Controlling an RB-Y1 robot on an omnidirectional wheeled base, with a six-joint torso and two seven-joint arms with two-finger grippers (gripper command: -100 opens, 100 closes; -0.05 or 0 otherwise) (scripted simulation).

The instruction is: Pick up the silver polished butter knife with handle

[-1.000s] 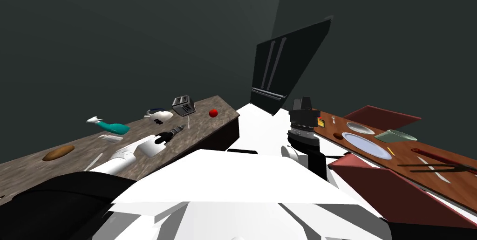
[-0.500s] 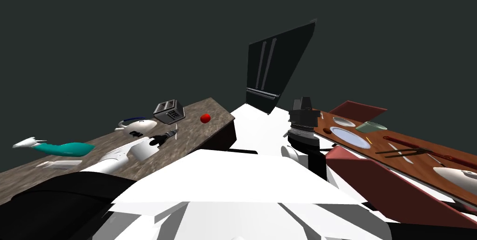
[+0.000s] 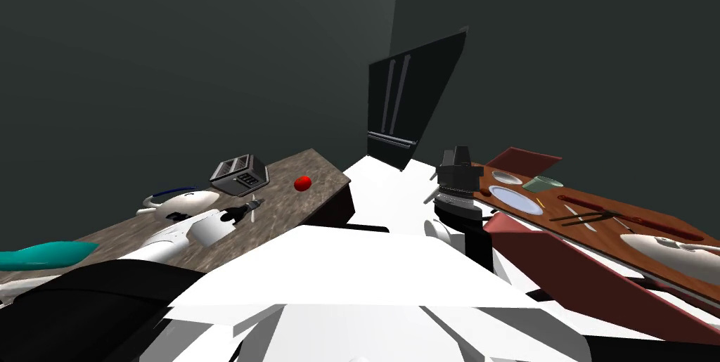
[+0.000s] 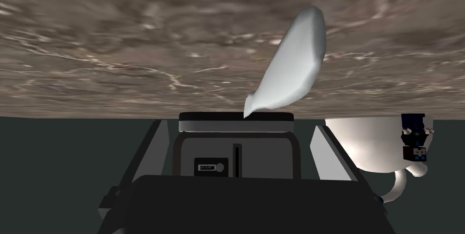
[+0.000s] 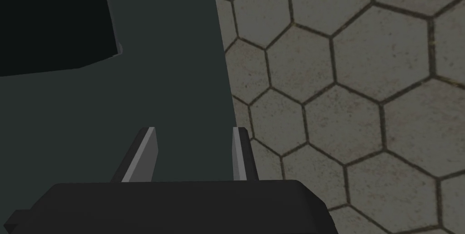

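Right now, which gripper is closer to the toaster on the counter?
Left. The left gripper hovers over the counter right by the toaster, aimed at it. The right gripper is away from the counter, on my other side, facing floor tiles.

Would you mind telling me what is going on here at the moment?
The robot's left pincer hangs open over the brown counter, pointed at the pale grey butter knife lying just ahead, not yet gripped. A toaster and a white kettle stand beyond. The right pincer is open and holds nothing.
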